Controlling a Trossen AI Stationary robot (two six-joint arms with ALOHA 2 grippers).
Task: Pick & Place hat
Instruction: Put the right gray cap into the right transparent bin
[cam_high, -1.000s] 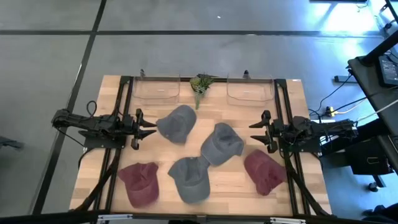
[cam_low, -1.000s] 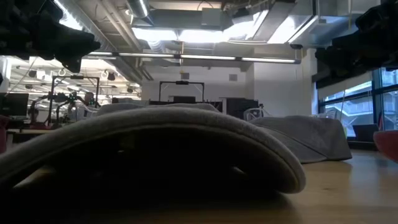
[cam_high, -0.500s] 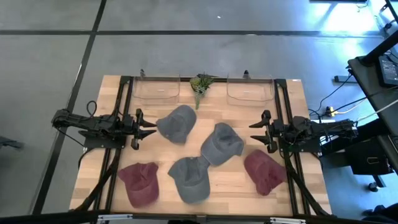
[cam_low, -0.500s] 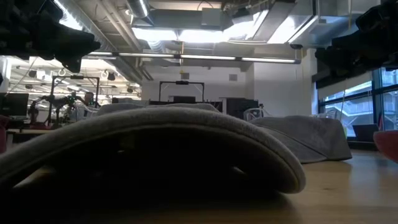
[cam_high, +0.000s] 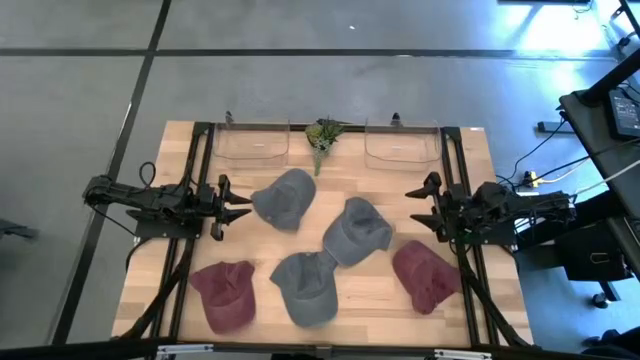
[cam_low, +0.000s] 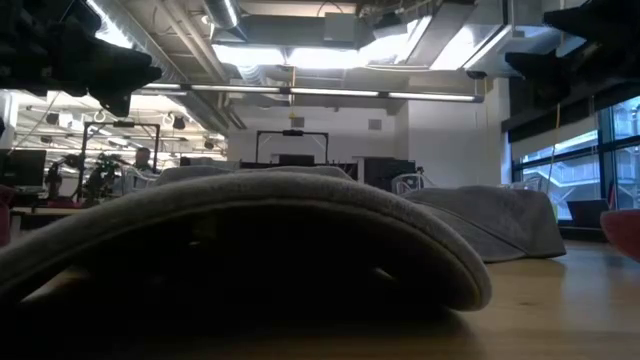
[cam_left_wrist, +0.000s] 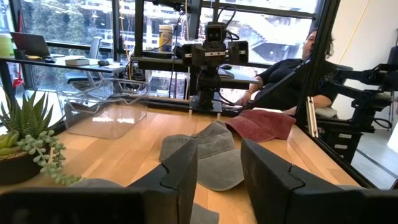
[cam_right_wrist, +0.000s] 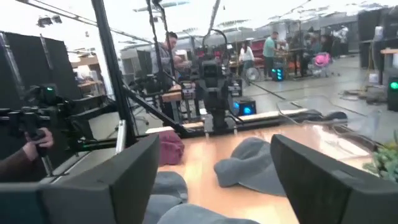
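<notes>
five hats lay on the table (cam_high: 390, 300). the left hand (cam_high: 236, 206) hovered at the table's left side, fingers partly open and holding nothing, just beside a grey hat (cam_high: 284, 197). the right hand (cam_high: 419, 207) hovered at the right side, fingers wide apart and holding nothing, near a second grey hat (cam_high: 357, 230) and above a red hat (cam_high: 424, 277). a third grey hat (cam_high: 305, 286) and another red hat (cam_high: 224, 293) lay along the front edge, apart from both hands.
</notes>
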